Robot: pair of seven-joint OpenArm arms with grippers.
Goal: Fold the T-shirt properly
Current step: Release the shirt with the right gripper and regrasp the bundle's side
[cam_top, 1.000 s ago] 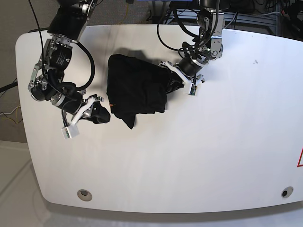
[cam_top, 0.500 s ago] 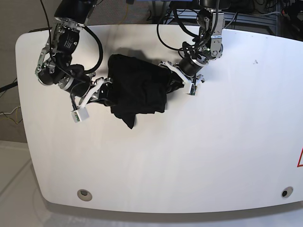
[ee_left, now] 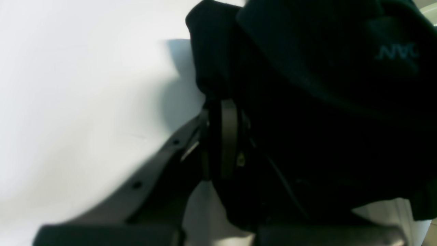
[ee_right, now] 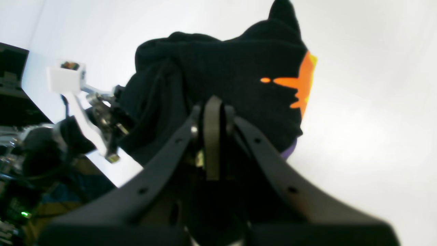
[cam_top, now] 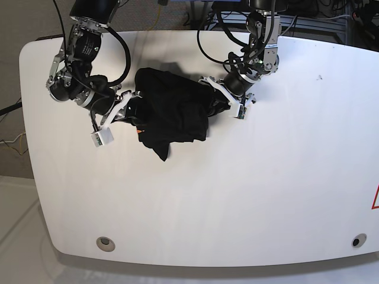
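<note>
The black T-shirt [cam_top: 172, 115] lies bunched in a rough folded heap on the far-left part of the white table [cam_top: 249, 195], one dark corner trailing toward the near side. An orange tag [ee_right: 304, 83] shows at its edge in the right wrist view, and faint pale lettering [ee_left: 396, 52] appears on a fold in the left wrist view.

The right gripper [cam_top: 135, 110] sits at the shirt's left edge, its jaws pressed together with the black cloth bunched around them; in its wrist view the fingers [ee_right: 212, 136] meet in a narrow line against the fabric, so it appears clenched on the T-shirt. The left gripper [cam_top: 218, 102] is at the shirt's right edge, also clamped tight, with cloth draped over and around its fingers [ee_left: 228, 136] in the close view.

Both arms reach in from the far side, black cables [cam_top: 213, 47] looping above the left arm. Two small round fittings [cam_top: 106, 242] sit near the table's near edge.
</note>
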